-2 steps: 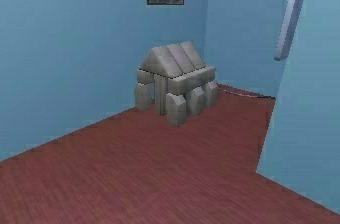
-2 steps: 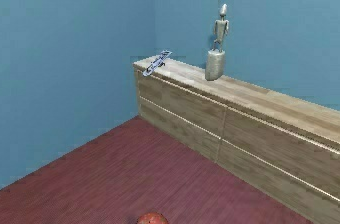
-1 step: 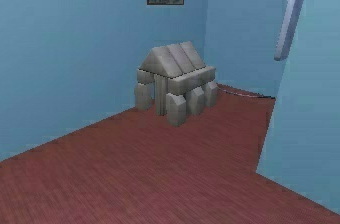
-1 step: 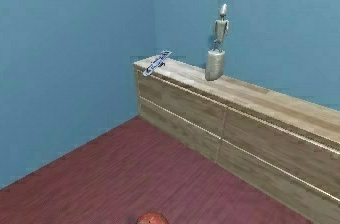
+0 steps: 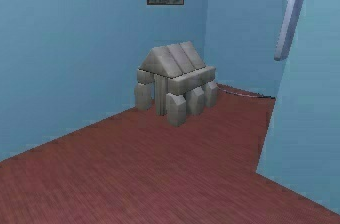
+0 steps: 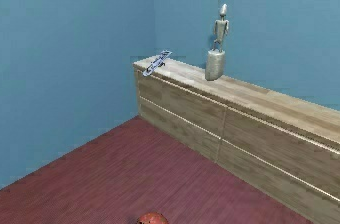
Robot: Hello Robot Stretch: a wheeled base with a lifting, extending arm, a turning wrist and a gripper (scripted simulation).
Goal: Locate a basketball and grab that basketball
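Standing in the corner of the blue walls in the forward view, a grey block-built hut (image 5: 176,82) is seen on the dark red plank floor (image 5: 128,170), with the lower edge of a framed picture (image 5: 166,3) above it. In the arm side view a long wooden sideboard (image 6: 248,120) is set against the wall. A pale figurine (image 6: 218,45) is placed upon it, and a small blue-and-white object (image 6: 158,63) lies at its left end. At the bottom edge, on the floor, a round orange-brown blob (image 6: 153,218) is glimpsed — whether it is the basketball cannot be told. Nor can the gripper's state be told.
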